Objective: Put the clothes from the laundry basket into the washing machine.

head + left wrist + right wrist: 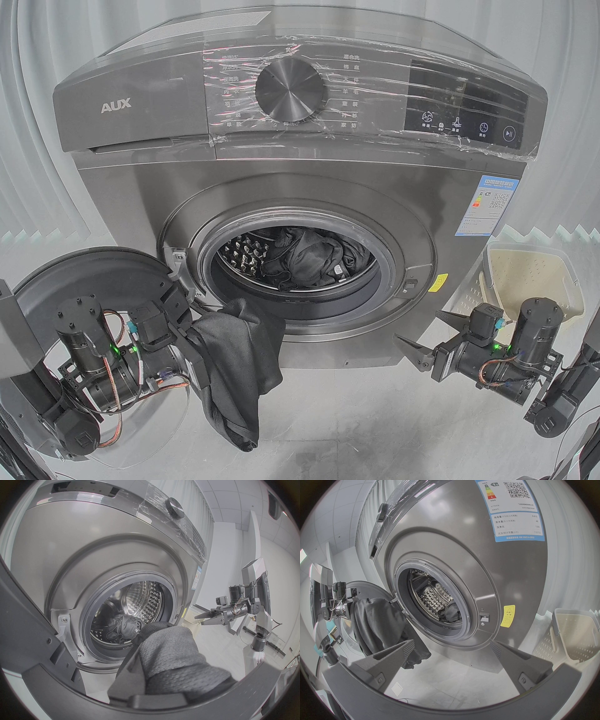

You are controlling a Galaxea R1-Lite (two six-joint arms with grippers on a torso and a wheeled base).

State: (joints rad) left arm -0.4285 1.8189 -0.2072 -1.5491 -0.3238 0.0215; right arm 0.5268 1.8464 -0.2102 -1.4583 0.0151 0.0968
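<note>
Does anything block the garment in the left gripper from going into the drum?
Nothing visible does. The door is swung open to the robot's left. The garment hangs just below the lower left rim of the drum mouth. The black clothes already inside leave the mouth open.

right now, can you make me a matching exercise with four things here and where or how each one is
Things
1 grey garment
2 black clothes
3 laundry basket
4 right claw

Place or state
a open, holding nothing
b inside the drum
c hanging from the left claw
d beside the washing machine, on the robot's right

Pairs: 1-c, 2-b, 3-d, 4-a
</note>
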